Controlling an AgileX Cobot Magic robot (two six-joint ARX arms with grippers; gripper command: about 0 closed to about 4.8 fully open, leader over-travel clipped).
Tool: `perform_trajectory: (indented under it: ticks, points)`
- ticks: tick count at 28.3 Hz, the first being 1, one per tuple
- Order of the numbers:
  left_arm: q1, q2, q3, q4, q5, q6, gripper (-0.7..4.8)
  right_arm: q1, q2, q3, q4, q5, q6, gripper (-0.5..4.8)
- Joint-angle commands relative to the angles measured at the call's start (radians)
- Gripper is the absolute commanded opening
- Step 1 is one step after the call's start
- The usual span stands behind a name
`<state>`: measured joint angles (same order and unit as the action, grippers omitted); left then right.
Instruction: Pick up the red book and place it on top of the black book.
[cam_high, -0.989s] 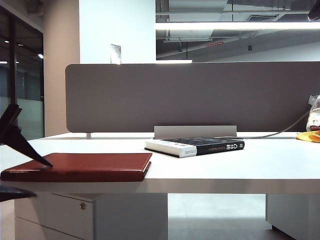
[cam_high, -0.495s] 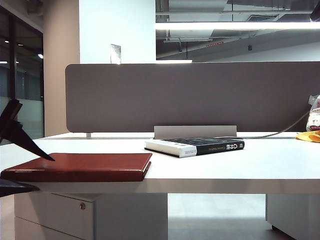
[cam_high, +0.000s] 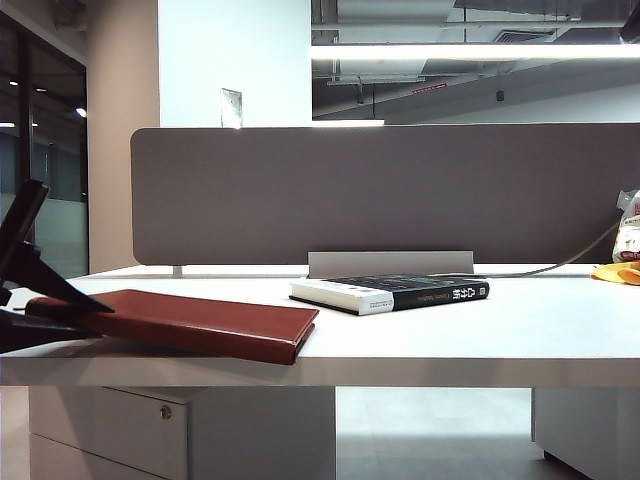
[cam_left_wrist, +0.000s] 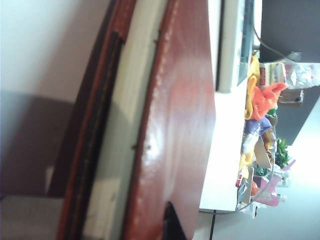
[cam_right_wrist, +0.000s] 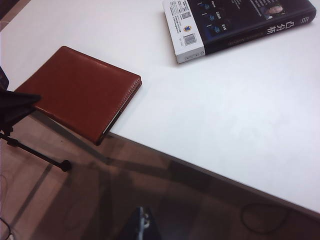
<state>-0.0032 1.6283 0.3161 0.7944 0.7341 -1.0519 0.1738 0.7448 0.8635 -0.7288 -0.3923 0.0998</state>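
You have the red book clamped at its left end by the left tool: one finger lies on the cover, the other goes under the book. The held end is raised and the far edge rests on the counter, so the book is tilted. I judge this grip is possible because the book overhangs the front corner of the counter, which the right wrist view shows well; the lower finger had free room there.

The black book lies flat further back and to the right, well apart from the red one, its spine with white characters facing the front. It waits as the target.

In the left wrist view you see mostly the red cover and pale page edges, very near and blurred; the fingertips are hard to make out there. In the exterior view the left arm is cut off by the frame edge. The right tool is almost out of view, only a dark part shows, but it is shut.
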Motion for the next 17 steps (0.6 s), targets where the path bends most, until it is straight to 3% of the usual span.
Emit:
perform_trajectory:
  ticks: [1,8,17]
  points:
    - [-0.005,0.000,-0.002,-0.022,0.015,0.032,-0.06,0.000,0.000,0.003,-0.002,0.001,-0.003,-0.06]
    - [-0.020,0.000,-0.001,0.050,0.109,0.011,-0.06,0.000,0.000,0.003,-0.003,0.001,-0.003,-0.06]
    - [-0.076,0.000,0.004,0.273,0.115,-0.159,-0.06,0.000,0.000,-0.011,-0.005,0.001,-0.003,-0.06]
